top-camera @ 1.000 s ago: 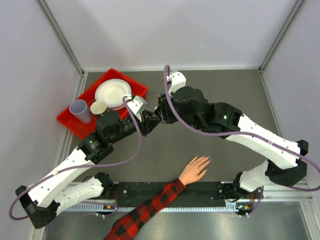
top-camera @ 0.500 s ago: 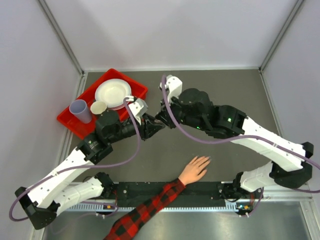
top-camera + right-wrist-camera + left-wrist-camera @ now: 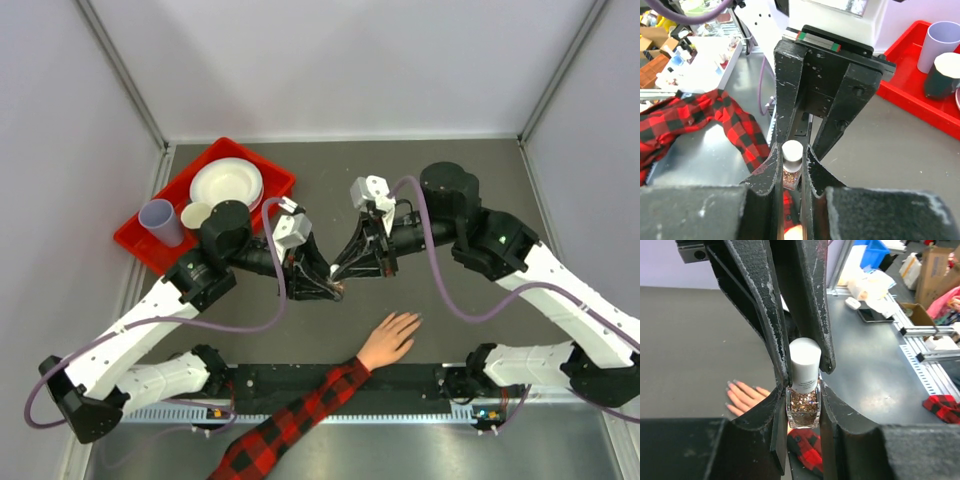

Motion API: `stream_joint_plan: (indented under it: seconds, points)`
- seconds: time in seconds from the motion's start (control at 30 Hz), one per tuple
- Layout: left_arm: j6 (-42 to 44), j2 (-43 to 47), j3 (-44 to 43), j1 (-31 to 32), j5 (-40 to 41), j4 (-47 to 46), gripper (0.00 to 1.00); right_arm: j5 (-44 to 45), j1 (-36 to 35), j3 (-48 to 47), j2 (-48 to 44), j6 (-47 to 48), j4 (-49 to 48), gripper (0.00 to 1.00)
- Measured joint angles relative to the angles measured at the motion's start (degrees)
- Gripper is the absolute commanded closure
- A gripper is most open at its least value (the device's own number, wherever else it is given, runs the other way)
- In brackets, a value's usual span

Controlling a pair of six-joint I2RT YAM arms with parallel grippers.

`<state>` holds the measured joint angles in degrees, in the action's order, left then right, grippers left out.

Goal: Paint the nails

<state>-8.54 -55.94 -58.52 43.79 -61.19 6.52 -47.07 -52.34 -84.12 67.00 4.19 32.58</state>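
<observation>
Two arms meet nose to nose over the middle of the grey table [image 3: 450,190], and the step in hand reads as opening the polish, with no painting begun. Your left arm [image 3: 150,320] reaches in from eight o'clock and your right arm [image 3: 520,260] from three o'clock, both wrists held nearly level so their fingers converge near the table's centre. A red tray [image 3: 275,165] sits at ten o'clock, well apart from the action. At six o'clock the peach-coloured hand [image 3: 390,340] lies flat with its fingers spread toward one o'clock, its plaid sleeve [image 3: 300,415] trailing off to seven o'clock. Your left gripper [image 3: 332,288] is clamped on the glass body of a glitter-filled polish bottle [image 3: 803,409]. Your right gripper [image 3: 342,273] is nearly shut beside its white cap [image 3: 805,360], which looks fully seated on the neck. The next move likely calls for you to twist that cap with the right wrist while the left holds the glass without letting it spin. You would then draw the cap out in line with the neck so that any brush beneath it comes clear. The nails [image 3: 729,384] wait at the fingertips, near the bottle at its five o'clock and untouched.
</observation>
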Motion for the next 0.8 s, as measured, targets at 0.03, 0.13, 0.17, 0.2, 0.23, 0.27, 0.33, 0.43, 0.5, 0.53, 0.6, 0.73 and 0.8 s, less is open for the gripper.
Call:
stream_joint_plan:
  seconds: [0.03,0.13,0.17,0.2,0.23,0.27,0.33,0.43,0.5,0.53,0.6,0.73,0.8]
  points:
    - [1.20,0.02,-0.57,0.00,0.68,1.84,1.00,-0.11,0.07,0.00,0.15,0.37,0.07,0.65]
    - [4.33,0.07,-1.97,0.02,6.73,5.05,1.00,3.50,0.09,0.00,0.13,-0.42,0.13,0.49]
    - [5.55,0.04,-2.23,0.02,10.36,5.53,1.00,6.64,-0.04,0.00,0.13,-1.44,0.22,0.48]
    - [6.27,0.07,-2.27,0.02,12.90,5.79,1.00,10.49,-0.07,0.00,0.11,-2.69,0.37,0.46]
    - [7.15,0.07,-2.27,0.02,16.24,6.32,1.00,13.51,-0.09,0.00,0.11,-3.69,0.44,0.45]
    - [7.76,0.07,-2.27,0.02,19.98,6.93,1.00,17.86,-0.09,-0.02,0.09,-5.92,0.61,0.45]
    - [8.63,0.07,-2.27,0.02,26.58,8.13,1.00,25.16,-0.28,-0.46,0.11,-10.34,1.73,0.46]
    - [9.11,0.17,-2.23,0.00,35.43,8.59,1.00,39.04,-2.97,-2.51,0.39,-18.91,4.52,0.47]
    - [9.14,0.90,-1.66,0.00,40.35,8.37,1.00,46.36,-6.21,-4.63,1.29,-22.34,6.05,0.48]
    - [9.14,1.36,-1.38,0.00,41.72,8.33,1.00,49.70,-8.00,-6.21,2.27,-23.63,6.80,0.49]
    - [9.09,2.21,-1.03,0.00,43.69,8.17,1.00,55.10,-10.99,-9.70,4.90,-25.44,8.07,0.51]
    - [8.11,2.60,-0.87,0.00,44.70,6.84,1.00,62.66,-13.64,-14.78,10.88,-27.08,9.25,0.56]
    - [7.10,2.71,-0.13,0.00,44.98,6.75,1.00,65.72,-14.21,-15.93,13.18,-26.99,9.64,0.60]
